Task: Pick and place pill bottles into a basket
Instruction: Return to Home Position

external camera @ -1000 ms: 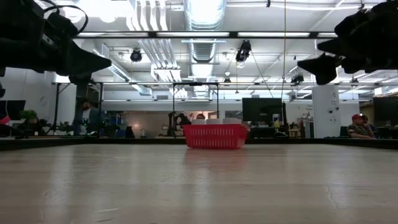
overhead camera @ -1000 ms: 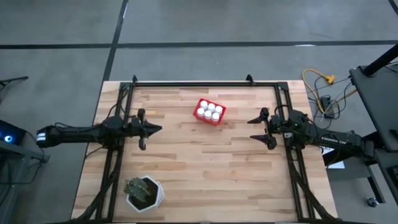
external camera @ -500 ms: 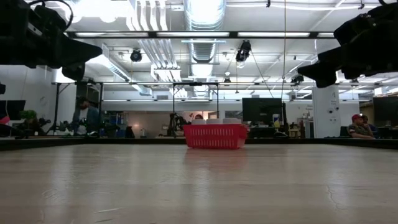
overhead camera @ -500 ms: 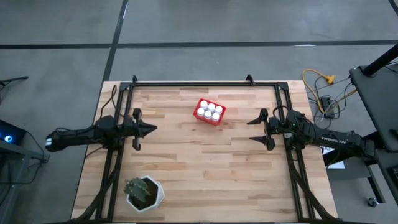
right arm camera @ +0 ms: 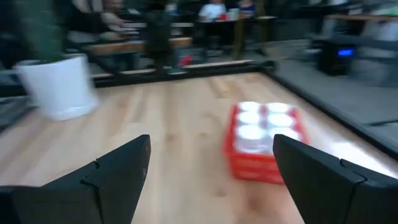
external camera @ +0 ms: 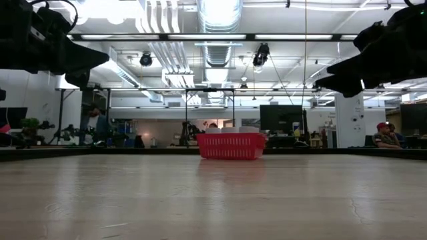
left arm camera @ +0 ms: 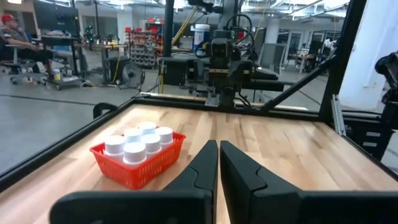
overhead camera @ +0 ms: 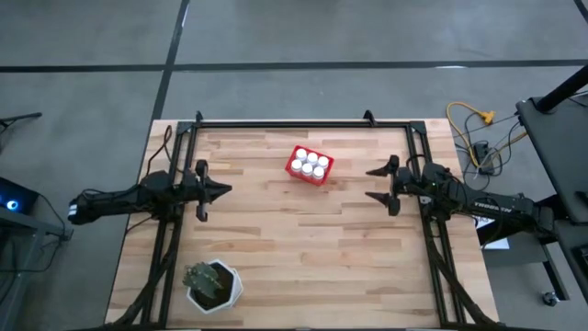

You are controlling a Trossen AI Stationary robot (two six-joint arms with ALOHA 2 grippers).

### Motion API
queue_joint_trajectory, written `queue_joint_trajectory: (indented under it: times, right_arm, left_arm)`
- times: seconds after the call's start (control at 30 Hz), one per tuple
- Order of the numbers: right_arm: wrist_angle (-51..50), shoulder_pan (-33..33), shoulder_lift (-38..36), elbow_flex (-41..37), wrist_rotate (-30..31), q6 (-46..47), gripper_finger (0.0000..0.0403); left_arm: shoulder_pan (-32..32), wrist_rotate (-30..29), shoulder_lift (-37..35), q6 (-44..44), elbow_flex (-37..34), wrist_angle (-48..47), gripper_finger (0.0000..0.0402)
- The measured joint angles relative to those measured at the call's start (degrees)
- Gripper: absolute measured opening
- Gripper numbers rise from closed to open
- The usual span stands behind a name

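Note:
The red basket (overhead camera: 309,165) stands on the table toward its far edge, with several white pill bottles (overhead camera: 310,162) upright inside it; it also shows in the low view (external camera: 231,145), the left wrist view (left arm camera: 139,163) and the right wrist view (right arm camera: 263,144). My left gripper (overhead camera: 219,190) is shut and empty above the table's left side, pointing right. My right gripper (overhead camera: 375,184) is open and empty above the right side, pointing left toward the basket.
A white pot with a green plant (overhead camera: 213,284) stands at the near left corner; it also shows in the right wrist view (right arm camera: 57,86). A black frame (overhead camera: 285,122) runs along the table's far edge and sides. People sit in the room beyond the table.
My left gripper has drawn back a little toward the table's left edge. My right gripper has shifted slightly toward the far edge and stays open. The basket and bottles have kept still.

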Motion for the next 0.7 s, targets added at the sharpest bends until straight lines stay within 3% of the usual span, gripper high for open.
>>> queue_joint_trajectory:
  times: [0.17,0.7]
  right_arm:
    - [0.26,0.00,-0.06,0.02,6.28,-2.21,0.0327]
    - [-0.81,1.63,-0.02,3.23,6.10,-2.60,0.0327]
  left_arm:
    - [0.00,-0.15,0.72,0.00,0.38,-0.94,0.0000]
    - [-0.02,-1.61,0.81,0.06,0.70,-1.08,0.0000]
